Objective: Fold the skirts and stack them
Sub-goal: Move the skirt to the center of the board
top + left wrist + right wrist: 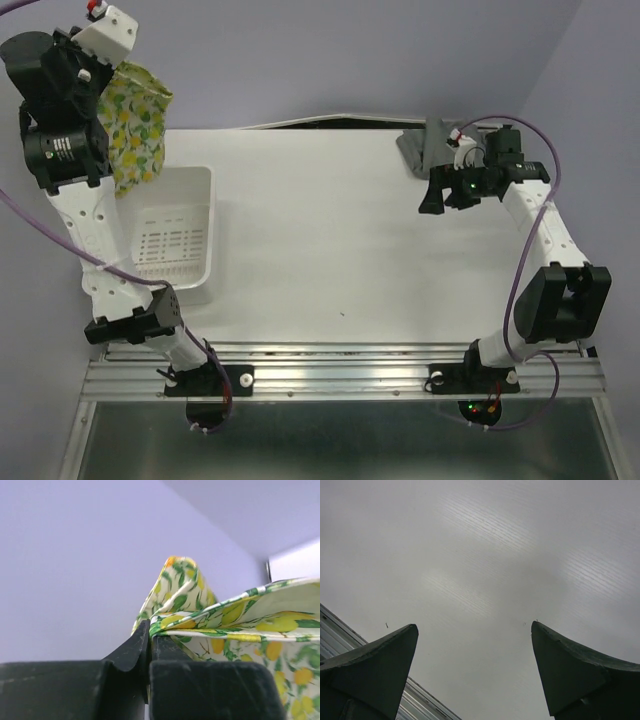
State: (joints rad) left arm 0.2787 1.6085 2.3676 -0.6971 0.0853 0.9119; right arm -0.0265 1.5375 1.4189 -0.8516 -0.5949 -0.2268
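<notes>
The yellow-green lemon-print skirt (135,125) hangs in the air at the far left, above the back of the basket. My left gripper (108,82) is raised high and shut on the skirt's top edge. In the left wrist view the jaws (149,632) are closed on a fold of the printed cloth (240,625). The plain grey skirt (422,143) lies at the back right of the table, partly hidden by my right arm. My right gripper (447,200) is open and empty just in front of it. In the right wrist view (472,630) it is over bare table, with no cloth between its fingers.
A white perforated basket (205,215) stands on the left side of the table, below the hanging skirt. The white table (330,250) ends at a metal rail (340,365) along the near edge, which also shows in the right wrist view (340,630). A wall is close behind.
</notes>
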